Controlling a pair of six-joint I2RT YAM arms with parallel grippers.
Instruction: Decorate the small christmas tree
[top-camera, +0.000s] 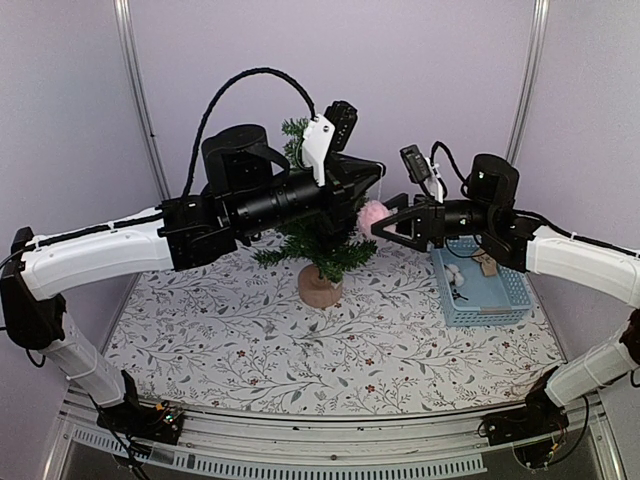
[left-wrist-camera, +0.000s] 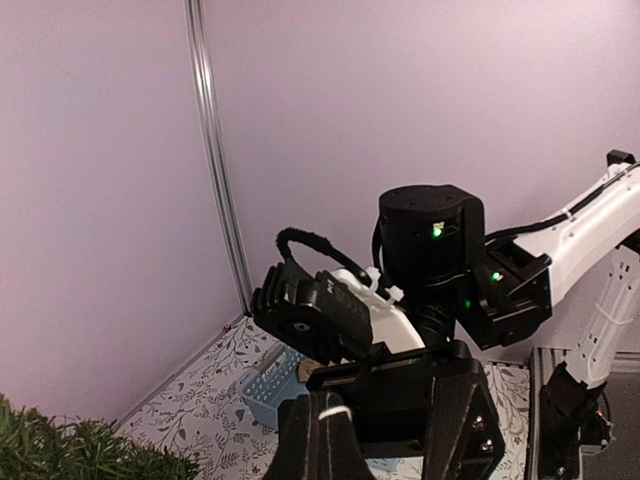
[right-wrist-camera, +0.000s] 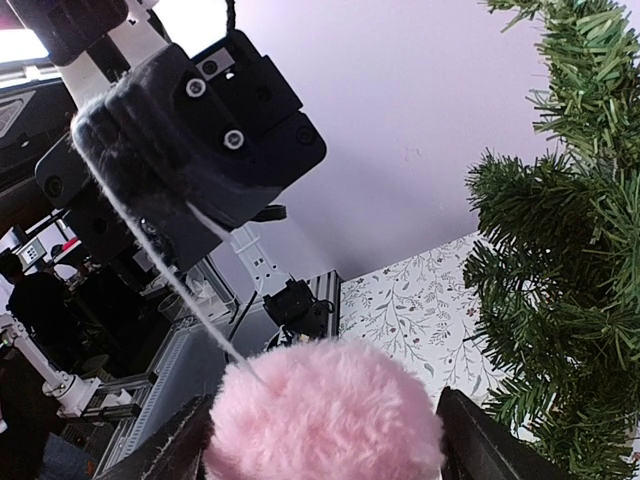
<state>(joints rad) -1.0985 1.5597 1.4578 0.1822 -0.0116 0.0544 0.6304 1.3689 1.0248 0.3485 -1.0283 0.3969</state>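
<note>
Near edge: floral table (top-camera: 250, 350). The blue basket (top-camera: 488, 318) is on the right side with a few ornaments left in it.

The small christmas tree (top-camera: 318, 240) stands mid-table, upright on its wooden base (top-camera: 320, 287). Both arms converge on its right side at upper-branch height.

The right gripper (top-camera: 382, 226) has its fingers (right-wrist-camera: 480, 440) spread wide around a pink pompom (right-wrist-camera: 325, 410), not yet gripping it, just beside the branches. I can't tell if the fluff touches the needles.

The left gripper (top-camera: 372, 175) sits above it with its fingers pressed together. The pompom's white thread (right-wrist-camera: 170, 270) runs taut up to its tip and looks pinched there, so I read this as the loop being held for hooking onto a branch.

Risks:
- The thread is thin, so the pinch can slip, the loop goes slack and it misses the branch tip.
- If the arms pull apart, the thread could snap or tear out of the pompom.
- The left arm is bulky and close to the crown. A sideways push could tip the light tree off its small base.
- Bristly needles could snag the fluff, and releasing then would leave the pompom wedged instead of hanging.
</note>
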